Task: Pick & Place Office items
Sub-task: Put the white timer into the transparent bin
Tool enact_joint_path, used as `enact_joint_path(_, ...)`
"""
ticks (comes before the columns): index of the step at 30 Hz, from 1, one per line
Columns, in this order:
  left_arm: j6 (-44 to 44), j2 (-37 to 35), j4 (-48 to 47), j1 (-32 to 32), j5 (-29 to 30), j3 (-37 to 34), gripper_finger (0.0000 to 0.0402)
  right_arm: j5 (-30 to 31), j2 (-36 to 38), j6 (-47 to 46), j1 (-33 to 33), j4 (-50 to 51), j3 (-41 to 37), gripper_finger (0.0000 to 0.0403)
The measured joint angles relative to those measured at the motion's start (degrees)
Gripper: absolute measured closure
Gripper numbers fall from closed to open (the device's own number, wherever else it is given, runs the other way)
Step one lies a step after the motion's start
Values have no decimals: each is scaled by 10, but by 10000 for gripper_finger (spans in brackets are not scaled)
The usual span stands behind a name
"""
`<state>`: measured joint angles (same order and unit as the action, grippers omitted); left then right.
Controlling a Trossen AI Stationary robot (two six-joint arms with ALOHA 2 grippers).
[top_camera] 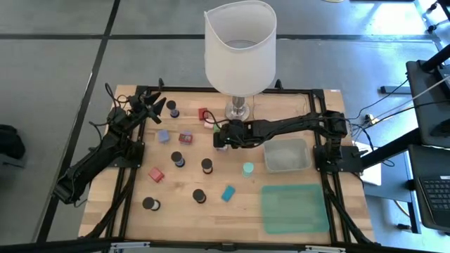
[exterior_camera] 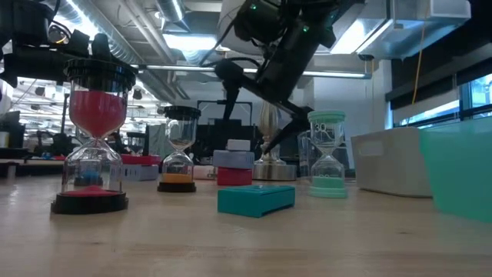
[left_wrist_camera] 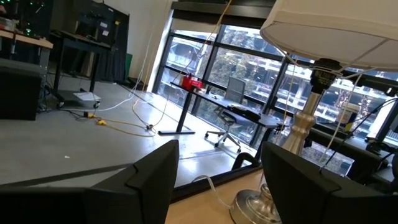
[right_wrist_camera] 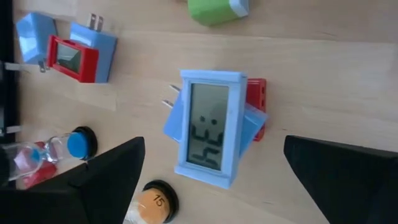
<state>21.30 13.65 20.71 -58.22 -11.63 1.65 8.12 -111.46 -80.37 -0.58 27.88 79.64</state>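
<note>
Small office items lie scattered over the wooden table [top_camera: 176, 211]: black-capped sand timers [top_camera: 178, 159], red [top_camera: 155, 174], blue [top_camera: 163, 135] and teal [top_camera: 228, 192] blocks, and a mint-green sand timer. My right gripper [top_camera: 222, 140] reaches to the table's middle and slants down. It stands open over a blue block with a display [right_wrist_camera: 208, 127] that lies flat on a blue plug on a red piece, one finger to each side and touching nothing. My left gripper [top_camera: 152, 105] waits at the far left, raised and open, with nothing between its fingers [left_wrist_camera: 149, 180].
A tall lamp with a white shade [top_camera: 239, 46] stands at the far middle, its metal base [top_camera: 238, 111] just beyond my right gripper. A clear tray [top_camera: 286, 154] and a green bin [top_camera: 295, 207] lie at the right. A green piece [right_wrist_camera: 217, 9] and an orange sand timer [right_wrist_camera: 155, 199] flank the blue block.
</note>
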Motion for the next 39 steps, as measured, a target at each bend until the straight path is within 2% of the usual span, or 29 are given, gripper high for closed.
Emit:
enact_joint_path(12, 0, 0, 0, 0, 0, 0, 175, -1, 0, 21, -1, -37, 0, 14)
enact_joint_path(17, 0, 0, 0, 0, 0, 0, 175, 5, 0, 75, -1, -34, 0, 14)
enact_joint_path(22, 0, 0, 0, 0, 0, 0, 176, 44, -6, 89, 5, -37, 0, 14)
enact_joint_path(32, 0, 0, 0, 0, 0, 0, 175, 60, -16, 93, 11, -39, 0, 14)
enact_joint_path(39, 0, 0, 0, 0, 0, 0, 176, 95, -16, 109, 15, -40, 0, 14)
